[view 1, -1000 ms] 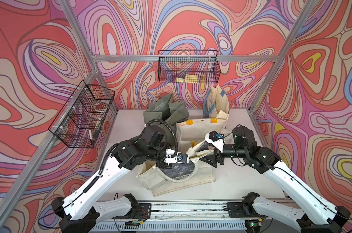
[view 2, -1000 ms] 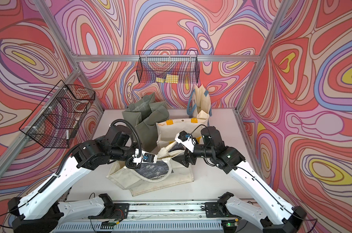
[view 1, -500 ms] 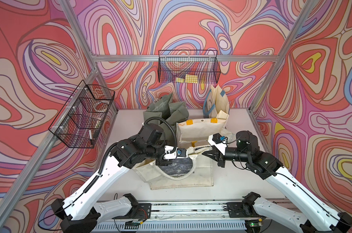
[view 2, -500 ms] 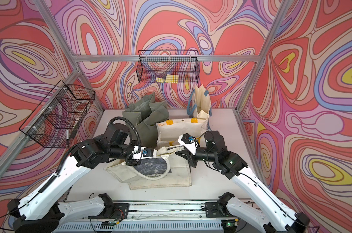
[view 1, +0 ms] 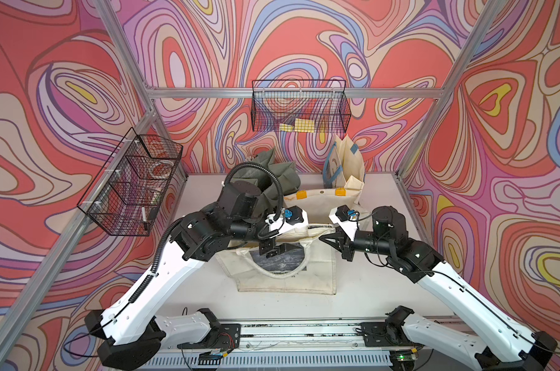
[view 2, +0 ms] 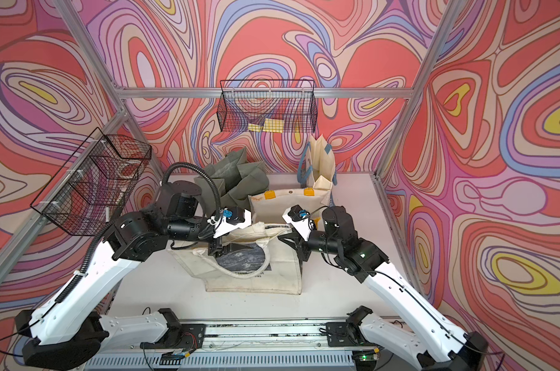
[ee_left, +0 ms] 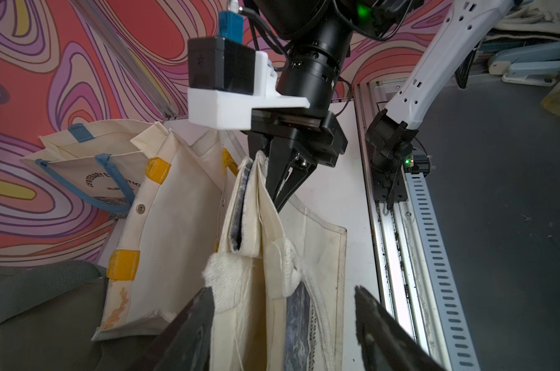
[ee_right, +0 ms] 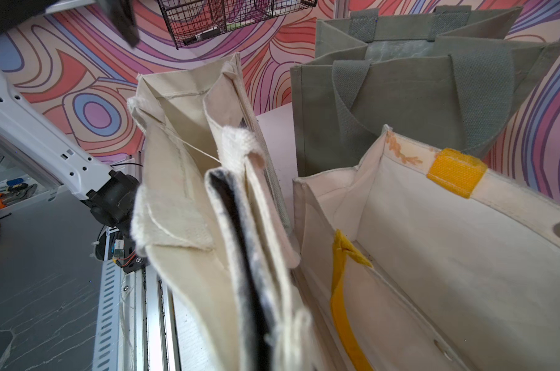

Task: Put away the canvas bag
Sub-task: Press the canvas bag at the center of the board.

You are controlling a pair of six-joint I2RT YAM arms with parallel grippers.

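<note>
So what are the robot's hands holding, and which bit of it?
The right gripper pinches the canvas bag by its top edge. The left gripper is open, holding nothing.

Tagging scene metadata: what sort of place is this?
Probably a robot test cell, not a home: aluminium frame, printed swirl wall panels, and a mounting rail carrying the arm bases.

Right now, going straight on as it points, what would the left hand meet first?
Probably the canvas bag's top edge, between the left hand's open fingers; beyond it, the right hand.
</note>
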